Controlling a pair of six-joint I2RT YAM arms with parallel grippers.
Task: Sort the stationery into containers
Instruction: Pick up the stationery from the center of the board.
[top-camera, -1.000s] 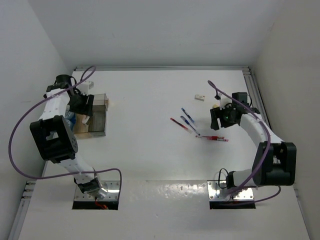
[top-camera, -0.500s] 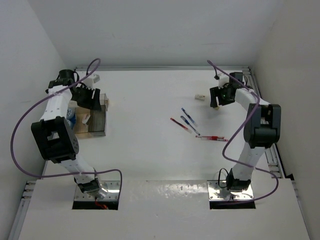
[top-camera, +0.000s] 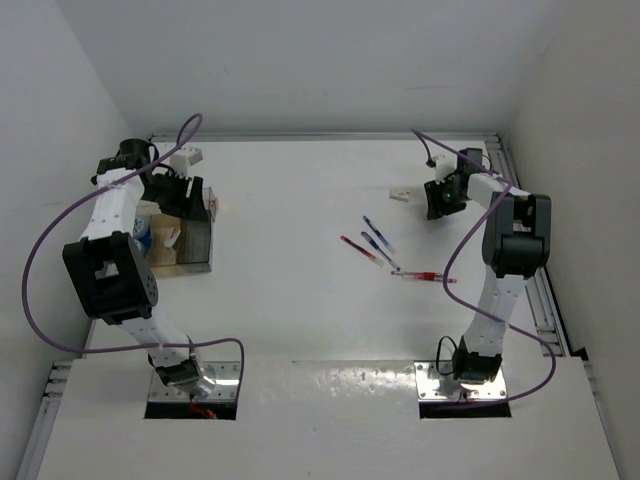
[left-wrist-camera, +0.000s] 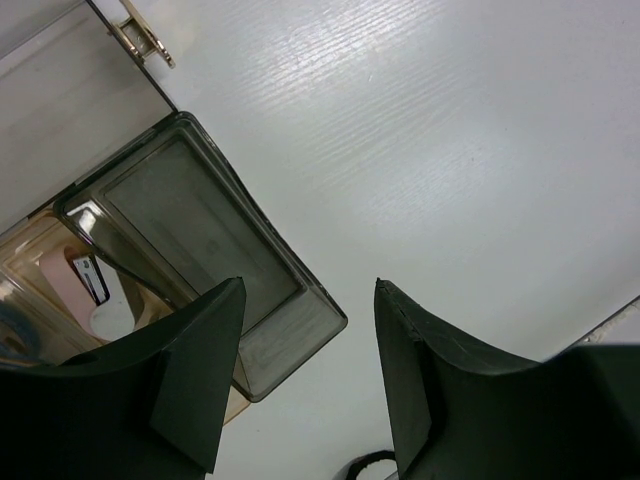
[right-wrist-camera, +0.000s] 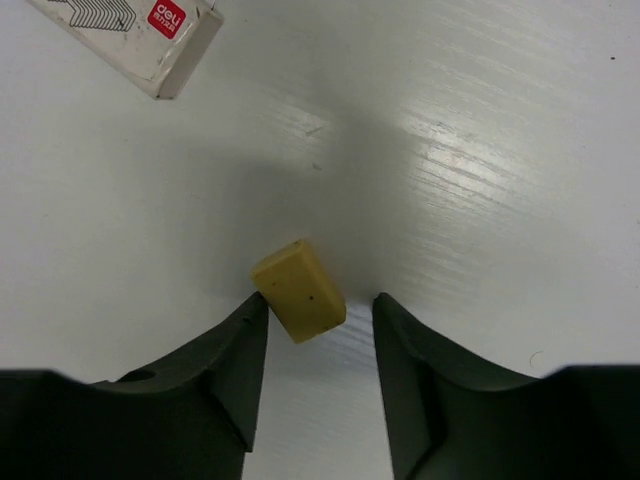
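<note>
A beige eraser block (right-wrist-camera: 298, 290) lies on the table between the open fingers of my right gripper (right-wrist-camera: 320, 298), touching the left fingertip (right-wrist-camera: 255, 310). In the top view this gripper (top-camera: 440, 196) is at the back right, beside a white block (top-camera: 400, 196) with a red label (right-wrist-camera: 140, 35). Two blue pens (top-camera: 377, 233) and two red pens (top-camera: 425, 276) lie mid-table. My left gripper (left-wrist-camera: 310, 290) is open and empty above the back end of the clear box (left-wrist-camera: 205, 250), which stands at the far left (top-camera: 197, 240).
An amber tray (left-wrist-camera: 25, 270) beside the clear box holds a pink-white piece (left-wrist-camera: 70, 275) and a blue-white roll (top-camera: 142, 236). A small brass hinge (left-wrist-camera: 140, 35) lies at the box's right side. A metal rail (top-camera: 520, 200) runs along the right edge.
My right arm reached back from near the pens to the back right and lowered around the beige eraser. My left gripper shifted slightly back and right over the clear box.
</note>
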